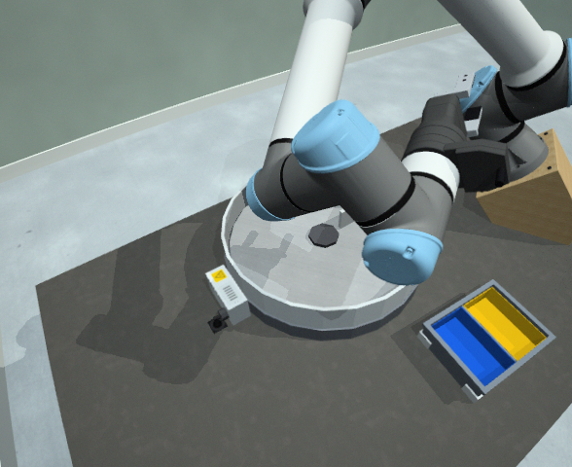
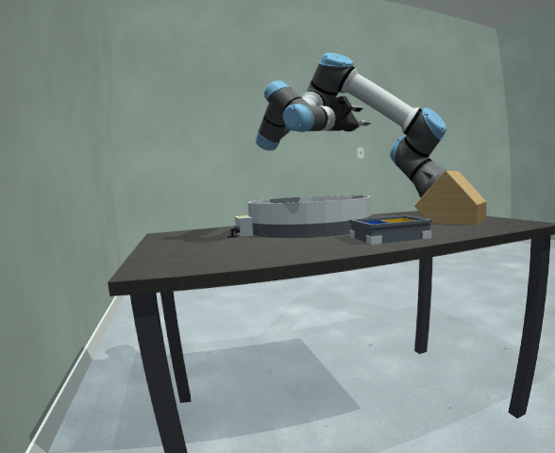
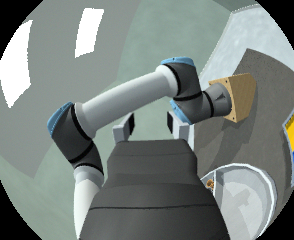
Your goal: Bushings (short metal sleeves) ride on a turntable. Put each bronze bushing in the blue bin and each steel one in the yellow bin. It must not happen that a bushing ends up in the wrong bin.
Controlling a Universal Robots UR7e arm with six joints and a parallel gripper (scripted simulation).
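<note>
A: Where do we find the end effector (image 2: 362, 115)?
B: High in the upper middle of the exterior view, well above the tabletop (image 2: 287, 258). Its fingers are spread wide with nothing between them, and in the wrist view they point toward the arm's own elbow.

A: And the turntable (image 1: 235, 289)?
B: We see it at the centre of the top view, a grey walled dish with a dark hub (image 1: 322, 234) in its middle. The arm's wrist joints cover its upper part. In the wrist view, we can make out bronze bushings in the dish.

A: The bins?
B: At the lower right of the top view, side by side in one grey tray (image 1: 484, 389): the blue bin (image 1: 470, 349) to the left, the yellow bin (image 1: 502, 324) touching it on the right. A wooden block (image 1: 537, 205) carries the arm's base at the upper right.
</note>
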